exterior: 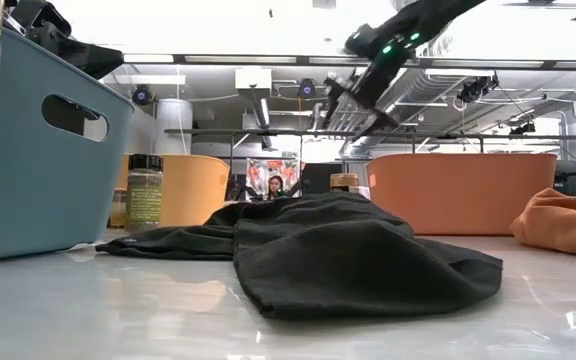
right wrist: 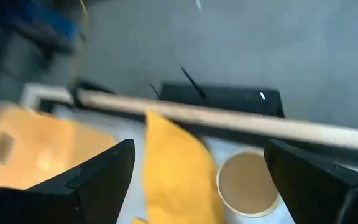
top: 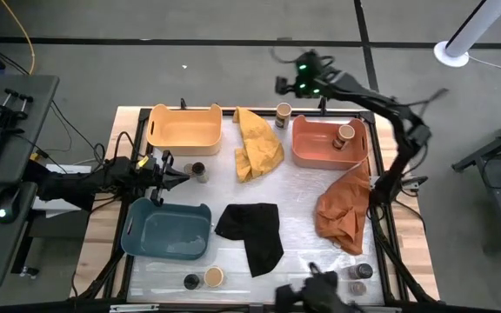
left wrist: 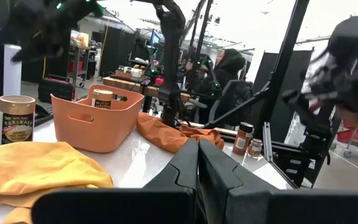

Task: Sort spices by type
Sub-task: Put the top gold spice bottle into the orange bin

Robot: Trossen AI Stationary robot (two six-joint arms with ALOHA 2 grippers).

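Note:
Several small spice jars stand on the table. A tan-lidded jar (top: 283,113) (right wrist: 248,180) stands at the far edge beside the yellow cloth (top: 257,143). Another tan-lidded jar (top: 345,133) stands inside the coral tray (top: 307,152). A dark-lidded jar (top: 198,171) stands between the yellow tray (top: 183,129) and the blue tray (top: 168,230). My right gripper (top: 287,84) (right wrist: 199,146) hangs open above the far-edge jar, touching nothing. My left gripper (top: 170,174) (left wrist: 196,180) is shut and level, pointing at the dark-lidded jar from the left.
A black cloth (top: 252,233) lies at the table's middle and an orange cloth (top: 344,209) at the right. Two jars (top: 203,278) stand at the near edge, and two dark-lidded jars (top: 359,278) at the near right corner. A person (left wrist: 225,68) sits beyond the table.

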